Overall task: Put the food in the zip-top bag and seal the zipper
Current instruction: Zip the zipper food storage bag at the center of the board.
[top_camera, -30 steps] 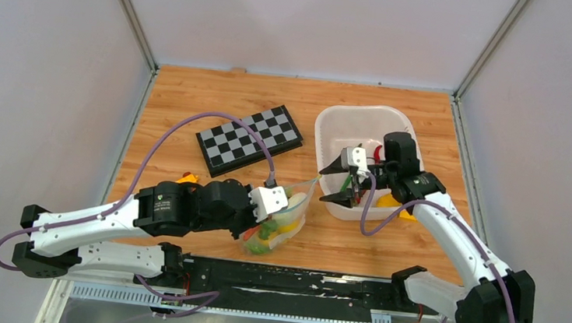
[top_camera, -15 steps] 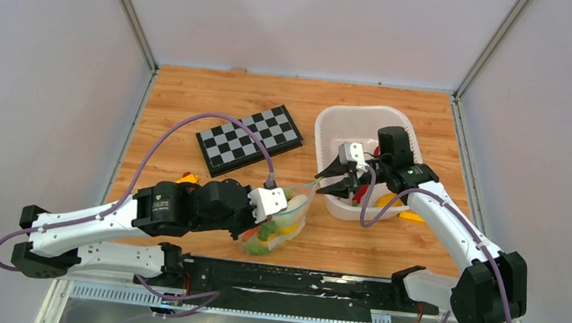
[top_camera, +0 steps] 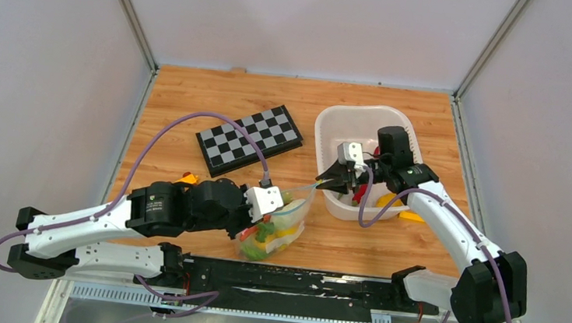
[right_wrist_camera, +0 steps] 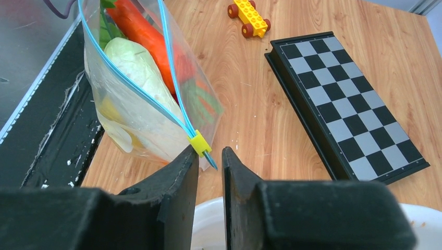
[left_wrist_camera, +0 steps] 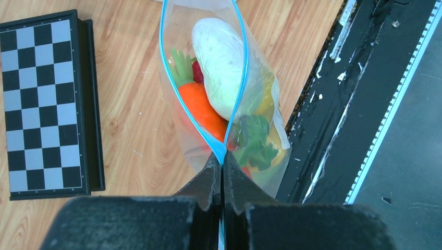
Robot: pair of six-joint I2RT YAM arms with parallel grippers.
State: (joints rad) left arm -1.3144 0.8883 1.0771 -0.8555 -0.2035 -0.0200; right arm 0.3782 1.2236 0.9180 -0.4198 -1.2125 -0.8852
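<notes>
Bag (left_wrist_camera: 260,120): limp, slick, heavy with food (left_wrist_camera: 221,57). Left end effector (left_wrist_camera: 222,159) clamped on zipper (left_wrist_camera: 160,41) end. Right end effector (right_wrist_camera: 210,153) slightly agape, empty. Slider (right_wrist_camera: 199,143) looks the best pinch point.

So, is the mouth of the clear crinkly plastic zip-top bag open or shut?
Open: on the bag, the teal-blue zipper strips stand apart over the white toy vegetable.

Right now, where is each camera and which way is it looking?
Top: above and behind the robot, looking down on the table; the left arm and right arm show.
Left wrist: on the left arm, looking along the shut left hand at the bag it pinches.
Right wrist: on the right arm, looking past the right hand at the bag's yellow slider.
Shared: all three see the bag and the chessboard.
</notes>
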